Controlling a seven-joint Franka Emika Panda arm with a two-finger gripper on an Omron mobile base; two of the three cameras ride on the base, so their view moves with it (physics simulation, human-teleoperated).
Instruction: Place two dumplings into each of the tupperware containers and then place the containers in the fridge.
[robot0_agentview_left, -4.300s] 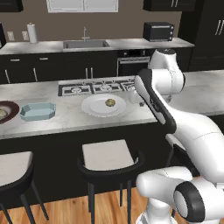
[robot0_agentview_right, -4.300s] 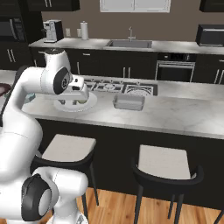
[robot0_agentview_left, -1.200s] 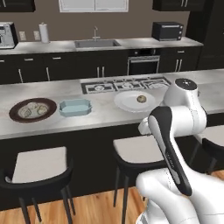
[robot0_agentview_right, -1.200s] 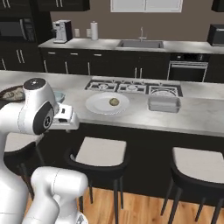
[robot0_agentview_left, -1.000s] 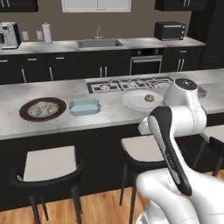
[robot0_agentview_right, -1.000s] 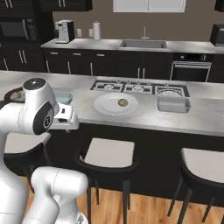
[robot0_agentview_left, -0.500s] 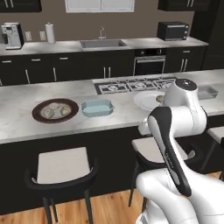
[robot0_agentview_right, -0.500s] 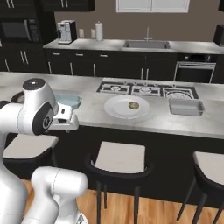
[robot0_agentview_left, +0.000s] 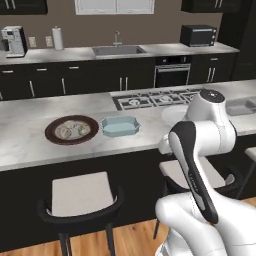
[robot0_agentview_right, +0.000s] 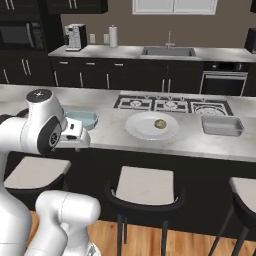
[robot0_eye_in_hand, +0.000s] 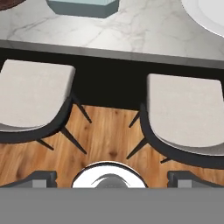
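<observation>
Island counter, nothing packed yet; I'm still rolling left along it with an empty pincer.

Left to right on the counter (robot0_agentview_left: 30, 150): dark-rimmed plate (robot0_agentview_left: 72, 130) holding several dumplings (robot0_agentview_left: 70, 130), blue tub (robot0_agentview_left: 120, 126) just beside it, white plate (robot0_agentview_right: 151, 125) with one dumpling (robot0_agentview_right: 160, 123), clear tub (robot0_agentview_right: 222, 125) far right. No fridge in sight. Risks as I judge them: the dumplings are small and round, so a pinch off-centre could squirt one across the plate; the stools (robot0_eye_in_hand: 35, 98) crowd the counter's near edge and could catch the base or elbow on approach. The arm is folded up tight near the body, wrist turned down; the hand view looks over the stools and floor, the gripper (robot0_eye_in_hand: 111, 179) spread wide with nothing between its tips.
</observation>
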